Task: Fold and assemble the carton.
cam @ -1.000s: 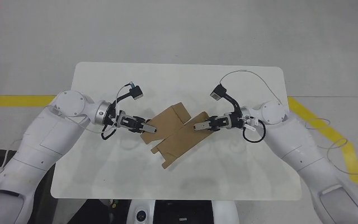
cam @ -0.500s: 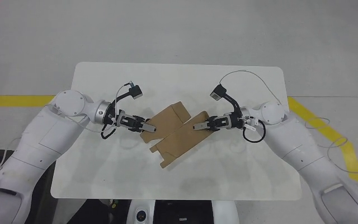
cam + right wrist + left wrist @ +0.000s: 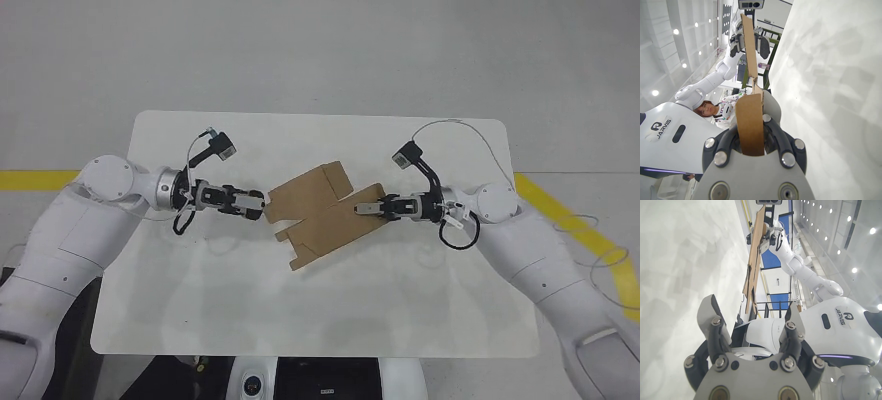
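White table (image 3: 150, 300) spread beneath the carton (image 3: 325, 215), flat brown board over its middle and, judging by the wrist views, lifted clear of it. Clamped on the carton's flap at the right arm's side: the right gripper (image 3: 365, 208), jaws pinched tight on cardboard, carrying the whole piece alone. Just off the carton's opposite edge: the left gripper (image 3: 258, 205), fingers (image 3: 712, 306) spread wide, nothing between them, no contact. Looks like a fresh grasp in the making, with folding hardly begun and panels mostly flat. Now, to do it well: bring that open hand in level with the carton's plane, edge-on, so as to take the near flap between the pads rather than butt it with one. Bite far enough past the carton's rim for a firm hold, yet short of the crease. Hold the right-hand clamp steady meanwhile. Thin board, probably floppy, apt to sag or twist from a single grip. Close only once centred on the flap.
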Motion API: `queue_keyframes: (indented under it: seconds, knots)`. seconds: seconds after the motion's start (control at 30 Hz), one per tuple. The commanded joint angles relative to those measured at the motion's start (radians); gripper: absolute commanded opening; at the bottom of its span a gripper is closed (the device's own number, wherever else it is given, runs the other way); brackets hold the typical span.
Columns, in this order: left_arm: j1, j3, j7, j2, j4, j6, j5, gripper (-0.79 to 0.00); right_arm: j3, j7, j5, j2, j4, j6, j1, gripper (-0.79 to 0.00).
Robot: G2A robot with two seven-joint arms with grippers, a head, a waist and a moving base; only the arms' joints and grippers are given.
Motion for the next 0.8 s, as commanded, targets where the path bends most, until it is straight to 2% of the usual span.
queue_keyframes:
  seconds: [0.0,0.2,0.5,0.77]
  knots:
    - [0.001,-0.007,0.024,-0.004,0.025,-0.023,0.007,0.000,0.009,-0.016,0.000,0.000,0.020,-0.016,-0.001,-0.785]
    - [0.003,-0.017,0.143,-0.020,0.045,-0.013,0.028,0.000,0.031,-0.032,-0.012,-0.005,0.061,-0.021,0.003,-0.785]
    - [0.034,-0.016,0.322,-0.043,-0.027,0.049,0.077,0.000,0.073,-0.179,-0.117,-0.007,-0.011,0.081,0.006,-0.785]
    - [0.054,-0.026,0.426,-0.059,-0.075,0.098,0.118,0.000,0.103,-0.226,-0.160,-0.005,-0.069,0.135,-0.039,-0.785]
